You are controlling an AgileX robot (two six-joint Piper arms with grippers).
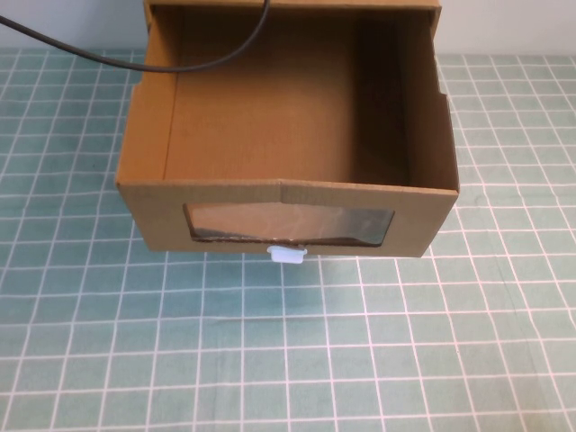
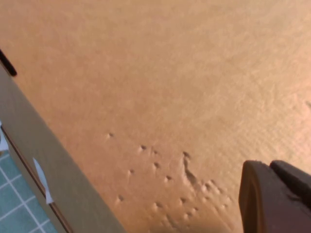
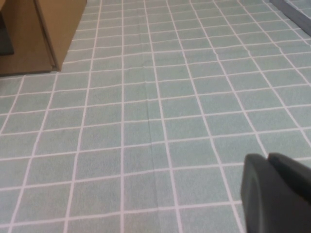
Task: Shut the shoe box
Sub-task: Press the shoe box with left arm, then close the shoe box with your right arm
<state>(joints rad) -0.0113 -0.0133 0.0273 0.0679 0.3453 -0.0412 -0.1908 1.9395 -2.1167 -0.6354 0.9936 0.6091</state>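
Note:
The shoe box [image 1: 144, 207] is a brown cardboard drawer, pulled out towards me and empty inside. Its front has a clear window [image 1: 288, 225] with a small white pull tab [image 1: 289, 255] just under it. Neither gripper shows in the high view. In the left wrist view my left gripper [image 2: 270, 166] is shut and empty, close over a dented brown cardboard face [image 2: 170, 87]. In the right wrist view my right gripper [image 3: 267, 158] is shut and empty above the mat, with a corner of the box [image 3: 53, 29] some way off.
A green mat with a white grid [image 1: 288, 360] covers the table around the box. A black cable [image 1: 207, 61] hangs across the back of the open drawer. The box's outer sleeve [image 1: 360, 4] shows at the top edge.

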